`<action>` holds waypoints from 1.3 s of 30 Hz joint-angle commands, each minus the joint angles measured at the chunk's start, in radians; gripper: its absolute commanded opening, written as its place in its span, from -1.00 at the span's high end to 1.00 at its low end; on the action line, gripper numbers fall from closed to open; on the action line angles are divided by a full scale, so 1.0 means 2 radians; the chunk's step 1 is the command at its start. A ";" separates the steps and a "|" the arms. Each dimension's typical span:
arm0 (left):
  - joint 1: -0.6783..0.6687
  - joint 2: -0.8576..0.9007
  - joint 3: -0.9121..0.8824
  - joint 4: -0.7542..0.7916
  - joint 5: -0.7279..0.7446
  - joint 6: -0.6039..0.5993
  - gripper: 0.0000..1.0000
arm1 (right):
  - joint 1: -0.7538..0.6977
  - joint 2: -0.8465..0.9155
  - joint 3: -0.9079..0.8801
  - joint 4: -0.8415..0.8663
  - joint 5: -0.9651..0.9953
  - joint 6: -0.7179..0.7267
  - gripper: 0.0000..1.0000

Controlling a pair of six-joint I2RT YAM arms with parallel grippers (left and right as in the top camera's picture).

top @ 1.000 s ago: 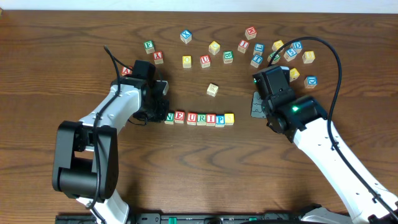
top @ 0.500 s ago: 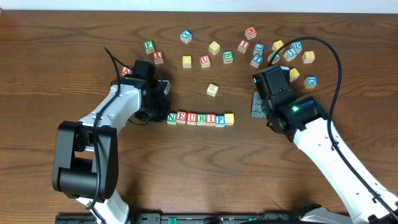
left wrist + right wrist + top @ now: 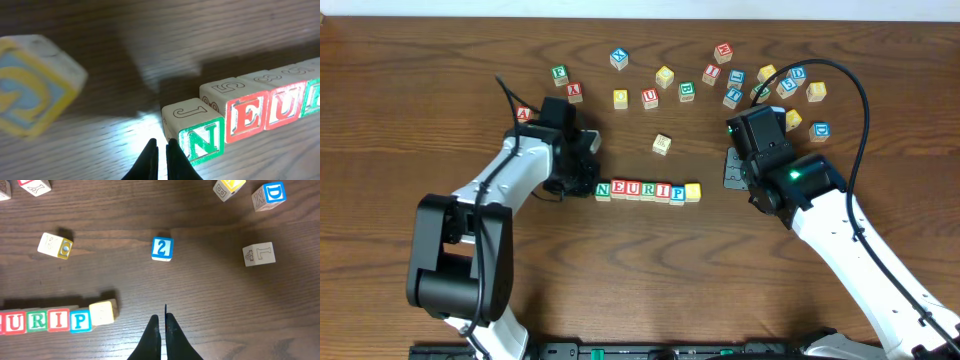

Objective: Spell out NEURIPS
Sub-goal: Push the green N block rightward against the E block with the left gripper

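While its two dark tips are pressed together with nothing between them, the left pincer (image 3: 161,146) sits low over the surface (image 3: 150,40), right beside the green N cube (image 3: 200,137), so close that I cannot tell if it touches. That N is the first cube in a row of seven that lie side by side, each one touching the next: after it come the red E (image 3: 245,117), the red U (image 3: 285,105), the green R (image 3: 648,190), the red I (image 3: 662,191), the blue P (image 3: 677,192) and last the yellow-faced cube (image 3: 692,190). The row sits in the middle of the surface, between the two arms. The last cube looks turned a little, and I cannot read its letter from here. The right pincer (image 3: 163,319) is closed up tight too and holds nothing; it hangs well apart from the row, with a blue cube marked 2 (image 3: 162,248) out in front of it. Many loose cubes (image 3: 665,75) lie scattered at the far side. I think these cubes are light, hard wood. They will not bend or squash, and a bump should not break them. Their sides look smooth, so they may slide on the wood with a small push, and a push on one end could move the whole row. To lift one, pinch two flat sides that face each other. For a cube in the row, take the front and back sides, since the other two are blocked by its friends.
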 commanded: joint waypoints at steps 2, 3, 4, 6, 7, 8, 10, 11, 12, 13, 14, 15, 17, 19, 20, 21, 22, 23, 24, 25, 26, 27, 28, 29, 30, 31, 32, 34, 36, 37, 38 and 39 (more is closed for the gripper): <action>-0.019 0.001 -0.005 0.005 0.008 -0.002 0.84 | -0.001 -0.005 0.003 0.000 0.005 0.000 0.98; -0.023 0.001 -0.005 0.007 0.008 -0.002 0.85 | -0.001 -0.005 0.003 -0.001 0.005 0.000 0.98; -0.024 0.001 -0.005 0.007 0.006 -0.002 0.85 | -0.001 -0.005 0.003 -0.001 0.006 0.000 0.98; -0.027 0.001 -0.005 0.009 -0.002 -0.002 0.84 | -0.001 -0.005 0.003 -0.001 0.007 -0.001 0.98; -0.027 0.001 -0.005 0.009 -0.008 -0.002 0.85 | -0.001 -0.005 0.003 -0.001 0.007 -0.001 0.98; -0.027 0.001 -0.005 0.009 -0.014 -0.002 0.85 | -0.001 -0.005 0.003 -0.001 0.007 -0.001 0.98; -0.025 0.001 -0.005 0.009 -0.029 -0.007 0.84 | -0.001 -0.005 0.003 -0.001 0.007 -0.002 0.98; -0.025 0.001 -0.005 0.008 -0.039 -0.012 0.85 | -0.001 -0.005 0.003 -0.001 0.007 -0.002 0.98; -0.025 0.001 -0.005 0.008 -0.049 -0.016 0.85 | -0.001 -0.005 0.003 -0.001 0.007 -0.002 0.98; -0.025 0.001 -0.005 0.008 -0.055 -0.016 0.84 | -0.001 -0.005 0.003 -0.001 0.007 -0.002 0.98; -0.025 0.001 -0.005 0.008 -0.058 -0.016 0.84 | -0.001 -0.005 0.003 -0.001 0.007 -0.002 0.98; -0.025 0.001 -0.005 0.008 -0.060 -0.016 0.85 | -0.001 -0.005 0.003 -0.001 0.007 -0.002 0.98; -0.025 0.001 -0.005 0.009 -0.060 -0.016 0.84 | -0.001 -0.005 0.003 -0.001 0.007 -0.002 0.98; -0.025 0.001 -0.005 0.009 -0.062 -0.016 0.85 | -0.001 -0.005 0.003 -0.003 0.007 -0.002 0.98; -0.025 0.001 -0.005 0.009 -0.066 -0.016 0.85 | -0.001 -0.005 0.003 -0.003 0.007 -0.002 0.98; -0.025 0.001 -0.005 0.009 -0.074 -0.020 0.84 | -0.001 -0.005 0.003 -0.004 0.007 -0.002 0.98; -0.025 0.001 -0.005 0.009 -0.086 -0.030 0.85 | -0.001 -0.005 0.003 -0.004 0.007 -0.002 0.98; -0.025 0.001 -0.005 0.009 -0.100 -0.040 0.85 | -0.001 -0.005 0.003 -0.004 0.008 -0.002 0.98; -0.025 0.001 -0.005 0.009 -0.112 -0.045 0.85 | -0.001 -0.004 0.003 -0.004 0.009 -0.002 0.98; -0.025 0.001 -0.005 0.009 -0.121 -0.051 0.84 | -0.001 -0.004 0.003 -0.004 0.010 -0.002 0.98; -0.025 0.001 -0.005 0.009 -0.128 -0.056 0.84 | -0.001 -0.003 0.003 -0.004 0.011 -0.002 0.98; -0.025 0.001 -0.005 0.009 -0.129 -0.057 0.86 | -0.001 -0.003 0.003 -0.004 0.011 -0.002 0.98; -0.025 0.001 -0.005 0.009 -0.129 -0.057 0.85 | -0.001 -0.002 0.003 -0.004 0.011 -0.002 0.98; -0.025 0.001 -0.005 0.009 -0.129 -0.058 0.85 | -0.001 0.000 0.003 -0.004 0.011 -0.002 0.98; -0.025 0.001 -0.005 0.010 -0.129 -0.058 0.85 | -0.001 0.002 0.003 -0.004 0.011 -0.002 0.98; -0.025 0.001 -0.005 0.012 -0.129 -0.059 0.84 | -0.001 0.006 0.003 -0.004 0.011 -0.002 0.98; -0.025 0.001 -0.005 0.014 -0.129 -0.059 0.84 | -0.001 0.010 0.003 -0.005 0.011 -0.002 0.98; -0.025 0.001 -0.004 0.017 -0.129 -0.059 0.85 | -0.001 0.019 0.003 -0.005 0.011 -0.002 0.98; -0.025 0.000 -0.002 0.016 -0.128 -0.059 0.85 | -0.001 0.028 0.003 -0.005 0.011 -0.002 0.98; -0.025 -0.002 -0.002 0.014 -0.126 -0.058 0.85 | -0.001 0.032 0.003 -0.005 0.011 -0.002 0.98; -0.025 -0.003 -0.002 0.012 -0.124 -0.058 0.85 | -0.001 0.034 0.003 -0.004 0.011 -0.002 0.98; -0.025 -0.004 -0.002 0.006 -0.123 -0.058 0.85 | -0.001 0.035 0.003 -0.004 0.011 -0.002 0.98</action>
